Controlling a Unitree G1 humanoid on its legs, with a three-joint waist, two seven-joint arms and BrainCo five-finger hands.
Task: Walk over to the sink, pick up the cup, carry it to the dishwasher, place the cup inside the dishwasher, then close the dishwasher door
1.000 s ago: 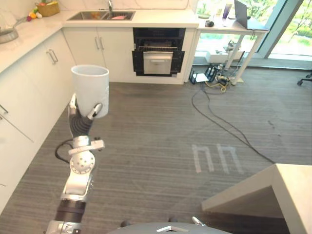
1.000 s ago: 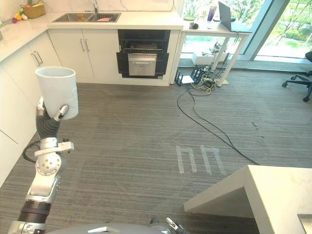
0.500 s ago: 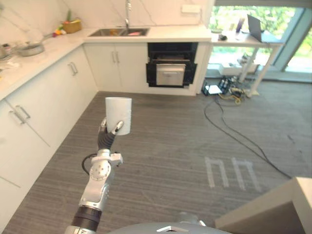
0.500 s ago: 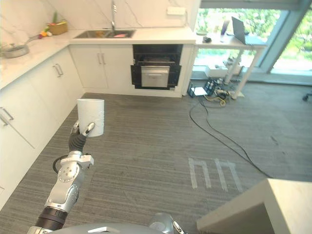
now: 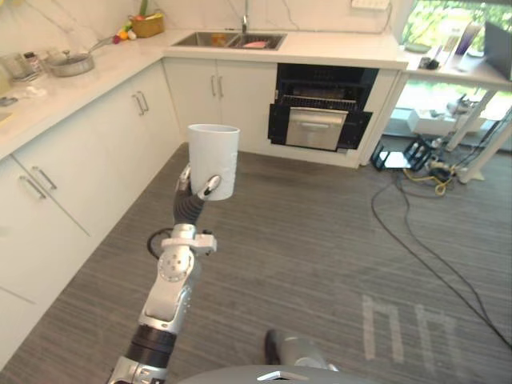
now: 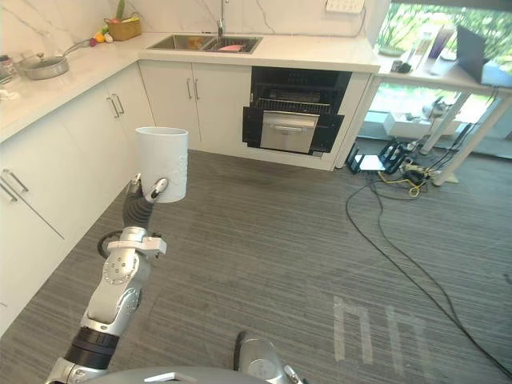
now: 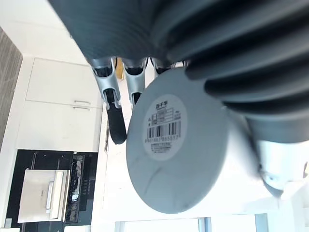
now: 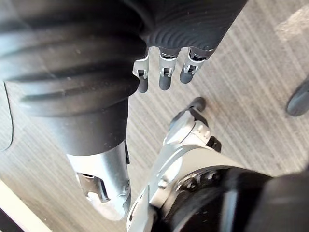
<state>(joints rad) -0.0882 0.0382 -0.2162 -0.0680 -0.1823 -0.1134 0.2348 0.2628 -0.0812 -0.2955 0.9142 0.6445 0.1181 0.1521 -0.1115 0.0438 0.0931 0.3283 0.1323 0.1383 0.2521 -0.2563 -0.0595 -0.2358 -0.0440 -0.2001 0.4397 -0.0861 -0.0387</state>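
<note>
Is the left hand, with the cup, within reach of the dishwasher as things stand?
Probably not yet: the left hand holds the cup well short of the dishwasher, with bare carpet between them.

A plain white cup (image 5: 214, 160), tall and cylindrical, stands upright with its mouth up, gripped from below by the left hand (image 5: 194, 194). Well beyond it, the steel sink (image 5: 230, 39) sits in the counter; the black dishwasher (image 5: 320, 108) beside it is open.
</note>
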